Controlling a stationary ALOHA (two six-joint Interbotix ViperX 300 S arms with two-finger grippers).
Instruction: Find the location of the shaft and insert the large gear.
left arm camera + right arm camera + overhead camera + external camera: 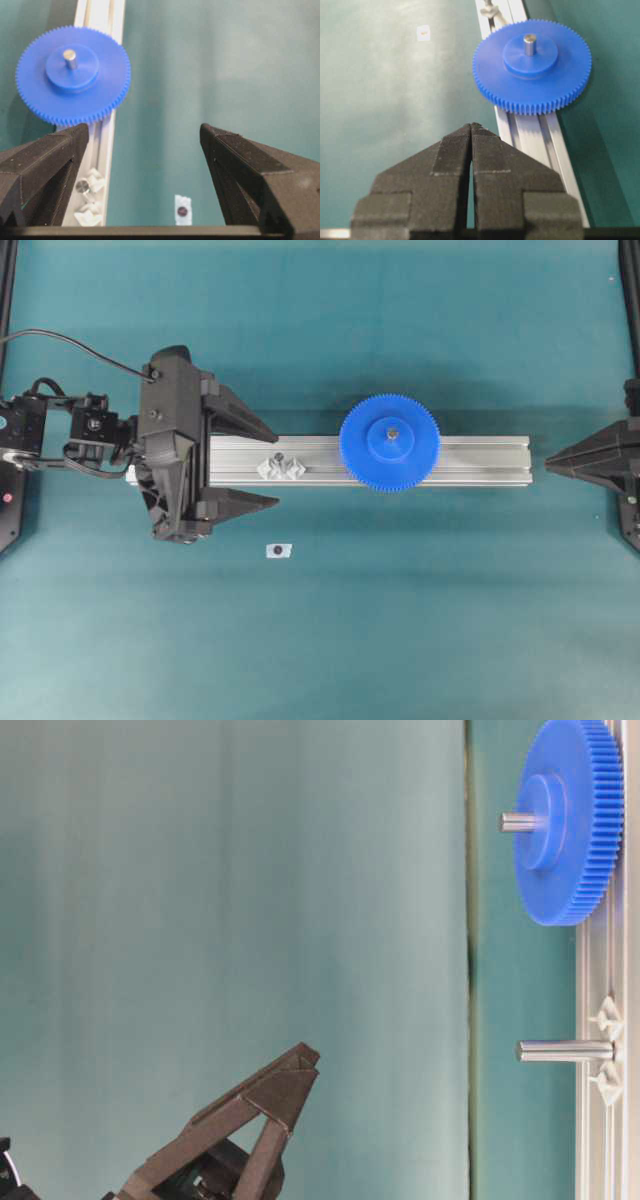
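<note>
The gear [389, 441] is seated flat on the rail [480, 460], threaded over a grey pin [69, 57] whose tip protrudes through the hub's centre hole, as is seen in both wrist views; the disc overhangs the rail on both long sides. In the overhead view, a second shaft [279, 457] is found on the same rail at 9 o'clock of the gear, flanked by two clear clips [283, 468]; it is bare, and in the table-level view it [563, 1050] is shown standing free of the gear [567, 820]. A small white tag [278, 550] with a dark dot lies on the teal mat [400, 620] at 6 o'clock of the bare shaft, apart from the rail. The left gripper [277, 466] is positioned over the rail's left end, at 9 o'clock of the gear, with its fingers [240, 415] spread wide to either side of the rail and nothing held between them; the clips lie close to the gap between the fingertips. The right gripper [548, 462] is seen at 3 o'clock of the gear, just beyond the rail's right end, with its fingers [450, 165] pressed together on nothing, as the right wrist view shows.
</note>
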